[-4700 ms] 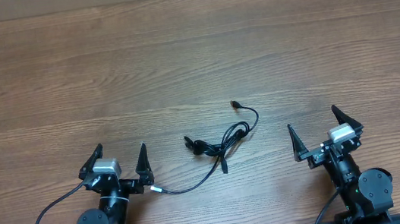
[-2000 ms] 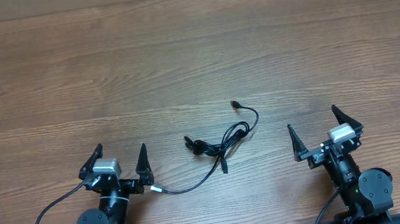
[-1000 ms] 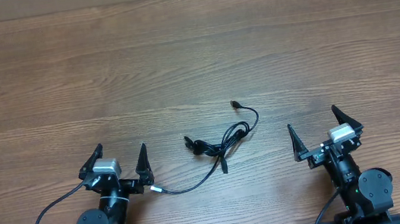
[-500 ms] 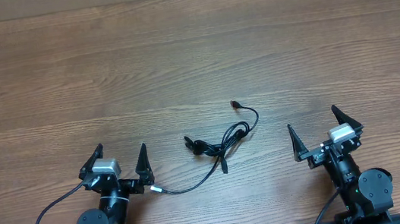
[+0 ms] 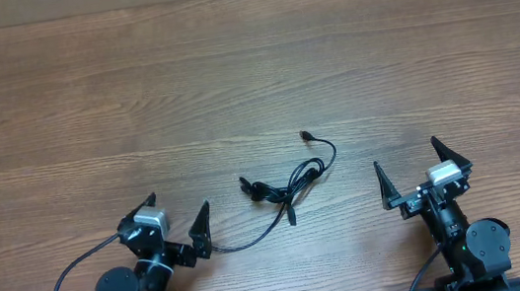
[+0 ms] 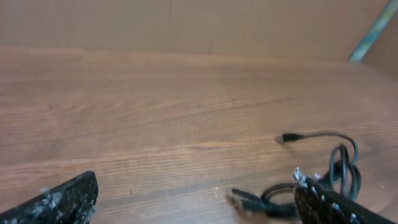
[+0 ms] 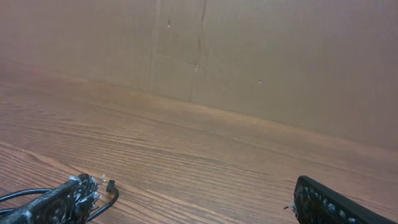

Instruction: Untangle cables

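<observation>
The cables (image 5: 286, 184) are thin black cords bunched in a small knot near the table's front middle. One plug end (image 5: 307, 136) points up-right, and one strand trails down-left toward my left gripper. My left gripper (image 5: 176, 223) is open and empty, left of the knot, turned toward it. The left wrist view shows the knot (image 6: 311, 180) at the lower right beside my right finger, between the open fingers (image 6: 194, 202). My right gripper (image 5: 409, 174) is open and empty, right of the knot. Its wrist view shows a plug tip (image 7: 111, 185) and some cable by the left finger of the open jaws (image 7: 186, 202).
A wooden table (image 5: 252, 77) fills the overhead view. A brown board wall (image 7: 249, 56) stands behind the far edge. A thick black robot cable (image 5: 59, 289) loops at the lower left by the left arm base.
My left gripper has turned and shifted right, toward the cable knot. The right arm and the cables have not moved.
</observation>
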Available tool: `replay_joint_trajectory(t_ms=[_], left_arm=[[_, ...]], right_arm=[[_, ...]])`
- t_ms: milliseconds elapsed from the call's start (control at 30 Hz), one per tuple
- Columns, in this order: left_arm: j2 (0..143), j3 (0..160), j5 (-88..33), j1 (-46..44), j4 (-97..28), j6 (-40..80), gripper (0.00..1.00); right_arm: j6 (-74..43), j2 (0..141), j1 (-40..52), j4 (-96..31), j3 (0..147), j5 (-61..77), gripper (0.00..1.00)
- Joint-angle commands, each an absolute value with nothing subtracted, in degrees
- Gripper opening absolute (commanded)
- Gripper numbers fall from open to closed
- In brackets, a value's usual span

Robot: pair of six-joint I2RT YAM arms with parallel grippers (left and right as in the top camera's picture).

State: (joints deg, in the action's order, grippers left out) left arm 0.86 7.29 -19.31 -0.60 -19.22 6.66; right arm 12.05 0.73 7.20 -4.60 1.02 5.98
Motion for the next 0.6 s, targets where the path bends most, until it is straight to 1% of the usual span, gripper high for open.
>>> replay_joint_trajectory(t_ms=[0, 200, 333, 567], left_arm=[[1.4, 14.4, -20.4, -0.1, -22.6, 3.3, 1.0], [9.3, 21.8, -20.4, -0.1, -28.7, 3.3, 1.0], [18.4, 27.3, -20.7, -0.1, -31.6, 3.3, 1.0], [36.1, 40.5, -21.1, -0.9, -40.7, 2.5, 1.0]], right_arm=[[12.3, 0.2, 7.0, -4.4, 0.5, 5.8, 1.0], [12.3, 0.2, 7.0, -4.4, 0.5, 5.8, 1.0], [12.3, 0.2, 7.0, -4.4, 0.5, 5.8, 1.0], [12.3, 0.2, 7.0, -4.4, 0.5, 5.8, 1.0]])
